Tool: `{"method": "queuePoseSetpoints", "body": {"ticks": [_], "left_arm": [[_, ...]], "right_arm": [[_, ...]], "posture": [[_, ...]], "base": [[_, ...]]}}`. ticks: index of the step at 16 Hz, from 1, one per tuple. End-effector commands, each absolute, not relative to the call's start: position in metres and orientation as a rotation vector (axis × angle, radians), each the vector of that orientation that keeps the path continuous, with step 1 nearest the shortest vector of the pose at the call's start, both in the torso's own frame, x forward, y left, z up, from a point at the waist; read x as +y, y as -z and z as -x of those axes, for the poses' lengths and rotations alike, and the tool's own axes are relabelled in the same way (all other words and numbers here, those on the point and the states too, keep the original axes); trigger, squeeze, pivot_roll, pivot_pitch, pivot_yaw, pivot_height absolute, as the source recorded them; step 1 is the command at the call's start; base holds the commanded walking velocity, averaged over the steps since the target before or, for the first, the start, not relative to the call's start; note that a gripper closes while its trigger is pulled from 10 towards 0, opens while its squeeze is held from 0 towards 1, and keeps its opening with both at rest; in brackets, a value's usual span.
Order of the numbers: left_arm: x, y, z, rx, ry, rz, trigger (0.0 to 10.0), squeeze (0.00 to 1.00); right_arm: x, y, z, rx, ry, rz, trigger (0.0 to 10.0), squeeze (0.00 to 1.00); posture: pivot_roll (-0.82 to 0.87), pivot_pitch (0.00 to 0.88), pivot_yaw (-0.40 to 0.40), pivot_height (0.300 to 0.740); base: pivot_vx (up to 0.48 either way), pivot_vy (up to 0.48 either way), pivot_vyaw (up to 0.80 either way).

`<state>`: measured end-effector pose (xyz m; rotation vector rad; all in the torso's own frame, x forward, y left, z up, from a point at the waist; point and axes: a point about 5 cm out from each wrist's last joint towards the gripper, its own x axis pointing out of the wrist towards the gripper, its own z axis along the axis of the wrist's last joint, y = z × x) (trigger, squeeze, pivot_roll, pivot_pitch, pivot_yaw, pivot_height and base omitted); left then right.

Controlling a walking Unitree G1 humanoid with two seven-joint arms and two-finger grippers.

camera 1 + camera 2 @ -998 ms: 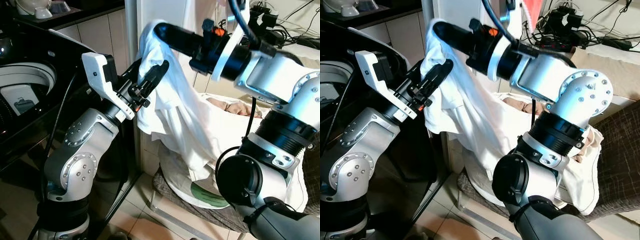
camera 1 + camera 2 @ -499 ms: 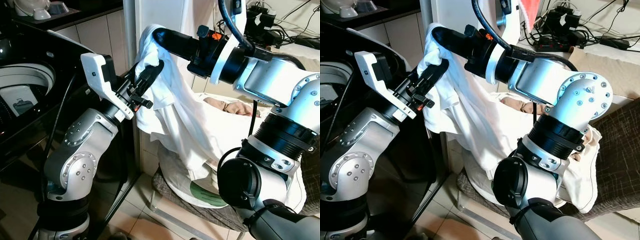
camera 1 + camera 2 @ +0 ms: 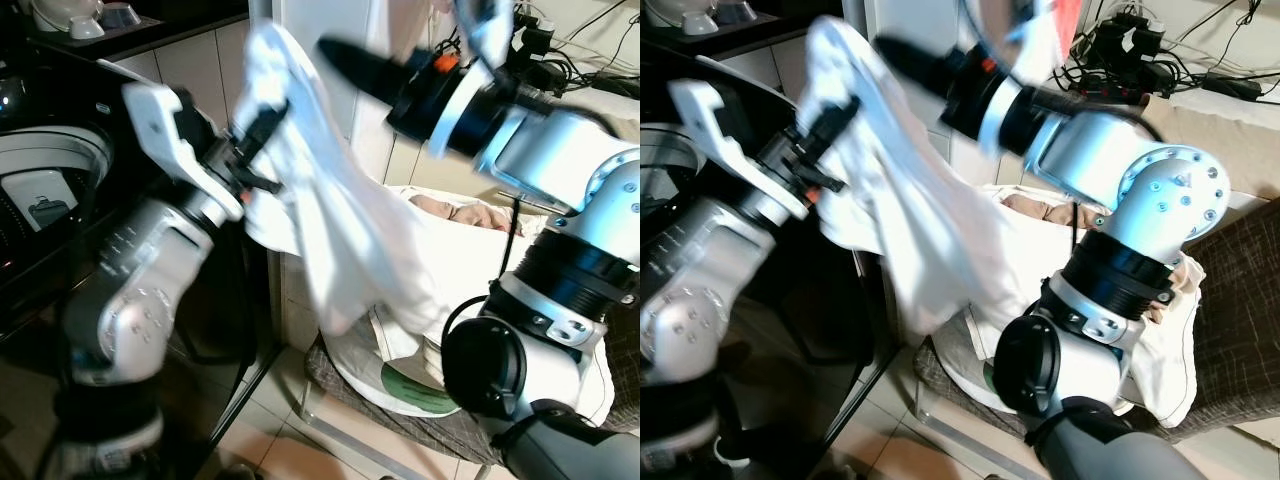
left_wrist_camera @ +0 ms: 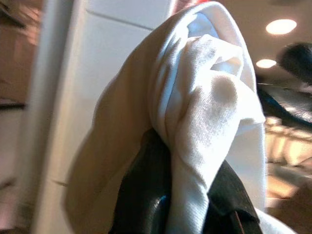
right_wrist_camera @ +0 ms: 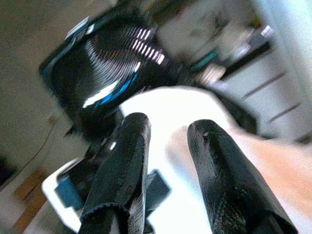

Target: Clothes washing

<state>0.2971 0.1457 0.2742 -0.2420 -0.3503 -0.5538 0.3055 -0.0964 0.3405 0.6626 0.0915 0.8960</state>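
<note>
The left pincer is clamped on a bunched fold of the white garment, holding it up high beside the pale cabinet panel; in the left wrist view the cloth is pinched between the two black fingers and balloons above them. From that grip the garment hangs down and to the right, trailing into the laundry basket that sits on the woven chair seat on the near right — more pale clothing lies piled farther back in it.

The right pincer is just to the right of the raised cloth, its fingers parted with nothing between them — the white fabric lies beyond their tips in the right wrist view.

On the far left stands the black washing machine, with its drum opening showing. Both eye views are blurred around the left arm. Tangled black cables lie on the counter at the far right.
</note>
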Motion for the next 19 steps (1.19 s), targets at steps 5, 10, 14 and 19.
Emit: {"method": "queuePoseSetpoints", "body": {"ticks": [5,10,14,19], "left_arm": [[0.267,-0.389,-0.34,-0.59,-0.306,-0.676,0.0,0.0],[0.322,-0.368,-0.368,-0.322,-0.582,-0.666,6.9,0.0],[0.34,-0.282,-0.377,0.097,-0.584,-0.669,10.0,0.0],[0.344,-0.268,-0.376,0.222,-0.517,-0.509,10.0,1.0]], "right_arm": [[-0.097,-0.341,-0.3,-0.038,-0.811,-0.374,10.0,0.0],[-0.079,-0.325,-0.29,-0.046,-0.845,-0.238,10.0,0.0],[-0.061,-0.29,-0.27,0.11,-0.987,-0.046,10.0,0.0],[-0.062,-0.287,-0.265,0.121,-1.03,-0.013,10.0,0.0]], "posture": [[0.0,0.0,-0.007,0.74],[-0.01,0.0,0.001,0.74],[-0.02,0.0,0.001,0.74],[-0.01,0.0,-0.007,0.74]], "base": [[0.0,0.0,0.0],[0.0,0.0,0.0],[0.0,0.0,0.0],[0.0,0.0,0.0]]}}
